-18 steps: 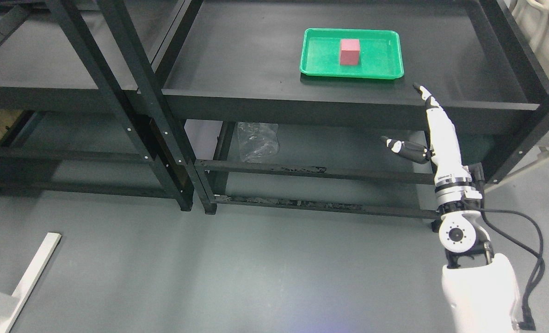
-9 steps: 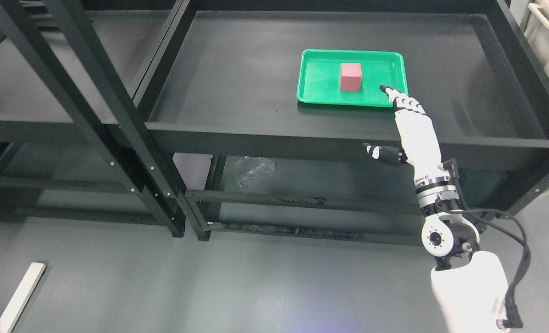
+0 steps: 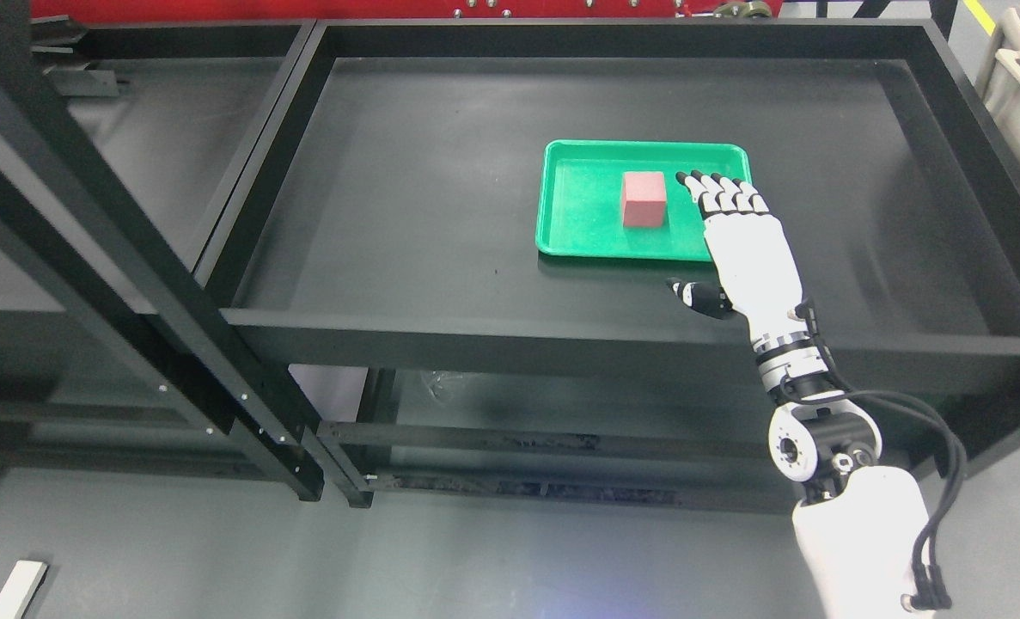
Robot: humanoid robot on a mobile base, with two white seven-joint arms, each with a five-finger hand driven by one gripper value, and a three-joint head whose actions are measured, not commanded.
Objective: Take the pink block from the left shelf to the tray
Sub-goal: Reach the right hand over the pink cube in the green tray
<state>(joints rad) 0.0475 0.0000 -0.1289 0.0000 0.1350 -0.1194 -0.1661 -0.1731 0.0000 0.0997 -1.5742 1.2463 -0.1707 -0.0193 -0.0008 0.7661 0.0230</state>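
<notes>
Pink block [image 3: 644, 199] upright mid-tray in the green tray [image 3: 578, 241] on the shelf [image 3: 406, 215], right of centre toward its front edge; right robot hand [image 3: 733, 236] flat, fingers spread, empty, just beside the block, seemingly reaching to grasp.

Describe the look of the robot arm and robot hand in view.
The right robot hand has a white shell with black-tipped, segmented fingers. A silver ringed wrist leads to a round grey joint and a white forearm, with black cables looping alongside.
</notes>
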